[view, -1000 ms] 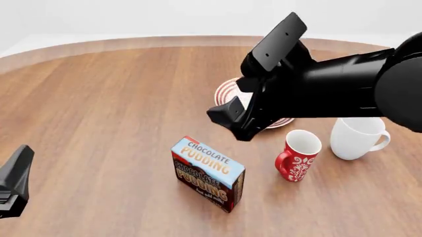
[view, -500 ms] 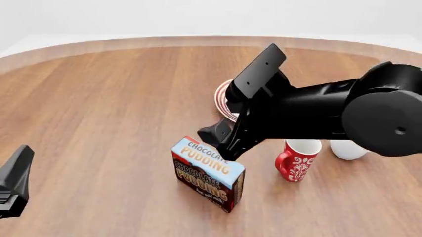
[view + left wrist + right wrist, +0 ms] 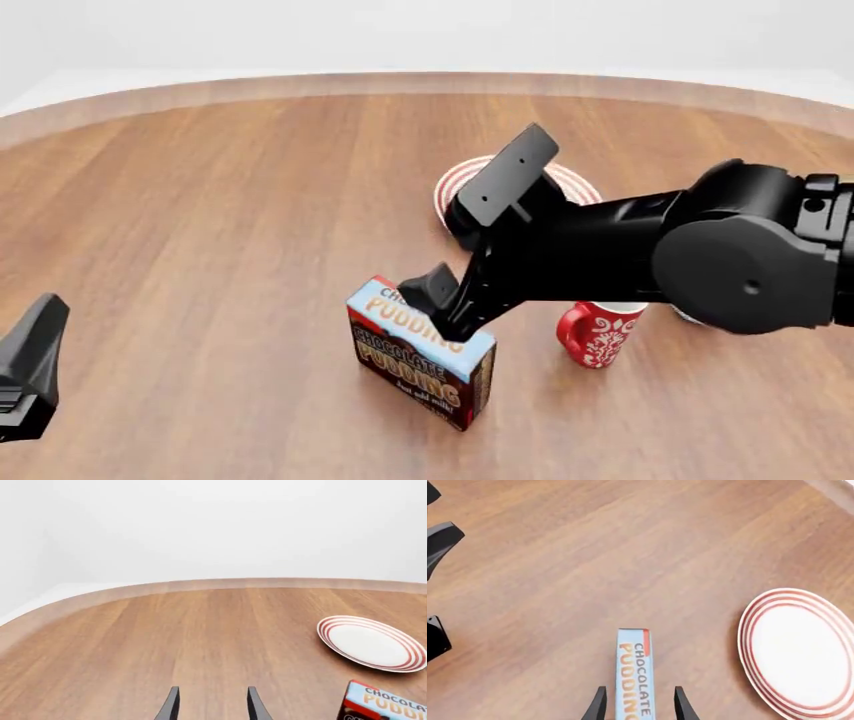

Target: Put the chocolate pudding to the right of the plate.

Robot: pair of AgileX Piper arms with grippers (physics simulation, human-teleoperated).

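The chocolate pudding stands on its edge on the wooden table, near the front centre. It has a light-blue top and a dark brown front. My right gripper is just above its top, open. In the right wrist view its fingers straddle the carton's narrow top with gaps on both sides. The plate, white with red rings, lies behind the carton, mostly hidden by my right arm; it shows partly in the right wrist view. My left gripper is open and empty at the front left.
A red patterned mug stands to the right of the carton, its top hidden by my right arm. A white mug is almost wholly hidden behind that arm. The left wrist view shows the plate and a corner of the carton.
My right gripper has come down and to the left, from above the plate to just over the pudding's top, still open. The arm now hides the white mug. My left arm has not moved.
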